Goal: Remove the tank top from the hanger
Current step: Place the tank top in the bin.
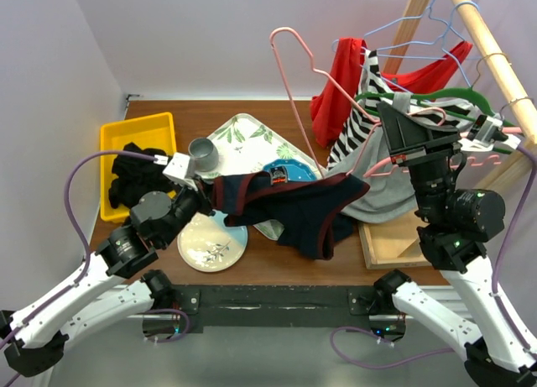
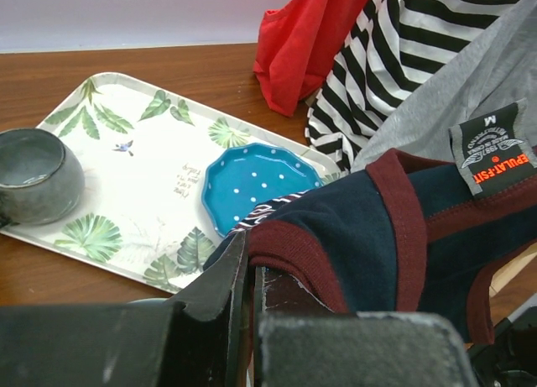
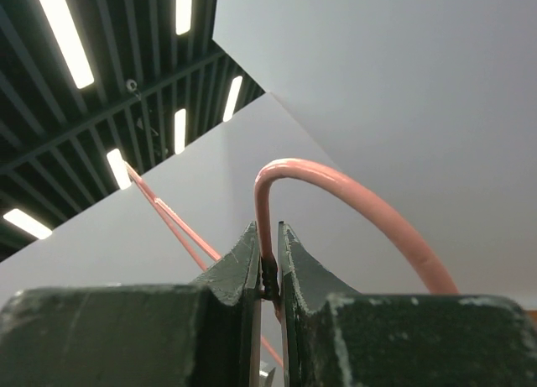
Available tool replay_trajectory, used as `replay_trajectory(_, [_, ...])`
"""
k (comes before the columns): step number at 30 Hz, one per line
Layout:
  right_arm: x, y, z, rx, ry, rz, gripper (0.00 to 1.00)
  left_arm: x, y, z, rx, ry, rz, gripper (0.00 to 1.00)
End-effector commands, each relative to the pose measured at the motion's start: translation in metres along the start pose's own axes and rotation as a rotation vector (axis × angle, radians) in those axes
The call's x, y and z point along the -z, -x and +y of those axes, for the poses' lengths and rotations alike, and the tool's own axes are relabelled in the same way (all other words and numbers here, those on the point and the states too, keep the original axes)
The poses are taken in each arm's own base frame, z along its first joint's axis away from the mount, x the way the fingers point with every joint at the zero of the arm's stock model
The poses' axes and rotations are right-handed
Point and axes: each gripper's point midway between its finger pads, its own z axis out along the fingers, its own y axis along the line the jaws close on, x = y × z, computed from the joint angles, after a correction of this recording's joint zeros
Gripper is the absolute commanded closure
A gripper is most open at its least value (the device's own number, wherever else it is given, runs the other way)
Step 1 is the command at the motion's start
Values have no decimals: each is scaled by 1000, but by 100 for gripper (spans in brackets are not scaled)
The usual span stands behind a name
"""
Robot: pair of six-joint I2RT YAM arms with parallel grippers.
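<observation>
The navy tank top (image 1: 294,206) with maroon trim hangs stretched above the table's middle. My left gripper (image 1: 201,187) is shut on its left edge, and in the left wrist view the maroon hem (image 2: 294,248) is pinched between the jaws of that gripper (image 2: 249,254). The tank top's right end reaches the lower part of the pink wire hanger (image 1: 287,29), which stands tilted, its wide loop high at the back. My right gripper (image 1: 388,112) is shut on the hanger's neck. In the right wrist view, the pink hook (image 3: 336,185) curves out of the closed right gripper (image 3: 268,236).
A yellow bin (image 1: 113,135) of black clothes sits at the left. A leaf-print tray (image 1: 243,135) carries a grey cup (image 1: 204,158) and a blue dish (image 1: 289,170), with a plate (image 1: 210,244) in front. Red (image 1: 340,85), striped (image 1: 357,131) and grey (image 1: 390,198) garments hang from the wooden rack (image 1: 491,51).
</observation>
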Motion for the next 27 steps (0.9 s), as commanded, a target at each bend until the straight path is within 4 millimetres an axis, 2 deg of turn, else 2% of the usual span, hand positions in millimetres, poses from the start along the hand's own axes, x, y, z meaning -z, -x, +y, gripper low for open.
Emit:
replay_trajectory(1, [-1, 16, 17, -100, 70, -81, 100, 1, 6, -9, 50, -54, -43, 100])
replay_trajectory(6, [-7, 13, 15, -114, 87, -84, 100, 5, 5, -32, 103, -193, -69, 100])
replay_trajectory(8, [-13, 10, 12, -104, 89, -88, 100, 10, 14, -45, 133, -267, -106, 100])
replay_trajectory(9, [-16, 8, 10, -99, 86, -86, 100, 12, 9, -51, 137, -312, -93, 100])
replay_trajectory(11, [-24, 4, 7, -81, 82, -79, 100, 18, 21, -64, 161, -381, -138, 100])
replay_trajectory(13, [-29, 3, 10, -69, 88, -67, 100, 20, 20, -71, 158, -427, -132, 100])
replay_trajectory(16, [-37, -1, 8, -41, 78, -51, 100, 20, 21, -71, 155, -425, -137, 100])
replay_trajectory(18, [-39, -4, 7, -27, 81, -39, 100, 17, 17, -64, 141, -383, -127, 100])
replay_trajectory(22, [-35, -7, 24, -30, 174, -20, 100, 7, -1, -48, 128, -296, -82, 100])
replay_trajectory(23, [-32, -2, 32, -51, 205, -35, 100, 6, -3, -46, 131, -285, -79, 100])
replay_trajectory(26, [-24, 4, 36, -53, 219, -54, 100, 4, -4, -43, 142, -264, -77, 100])
replay_trajectory(27, [-23, 6, 37, -43, 219, -57, 100, 3, -9, -36, 139, -222, -58, 100])
